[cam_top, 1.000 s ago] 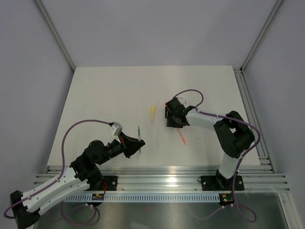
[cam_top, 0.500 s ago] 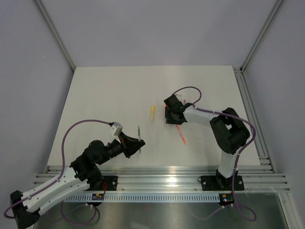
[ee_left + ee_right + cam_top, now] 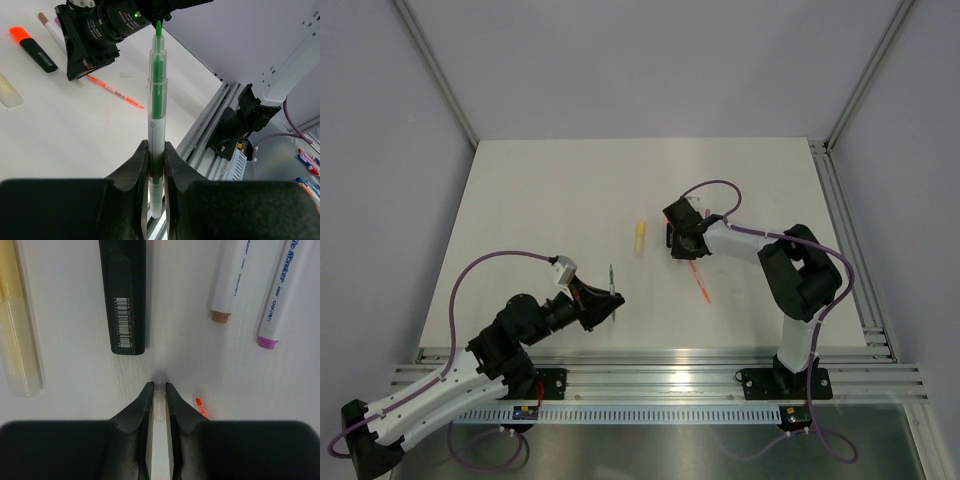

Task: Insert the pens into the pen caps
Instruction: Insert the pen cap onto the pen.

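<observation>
Nearest you, at the left of the tabletop [image 3: 540,200], the left jaws are clamped on a thin green pen [image 3: 156,100]; it stands straight out from between them, its bare green tip at the far end, lifted clear of the surface. A little farther out and to the right, the orange-red pen [image 3: 701,285] lies flat and slanted; its upper end reaches just beside the right jaws. Those right jaws sit low on the tabletop, pinched on a small whitish cap [image 3: 159,407] that fills the narrow gap between them; you can see both inner faces touching it. Just beyond them, slightly left, lies the black highlighter [image 3: 125,295], barcode up; farther left, well apart from it, the pale yellow highlighter [image 3: 17,330] lies parallel. Beyond and to the right lie two white markers [image 3: 230,275] side by side, one with a brown end, the other magenta; neither touches the jaws.
</observation>
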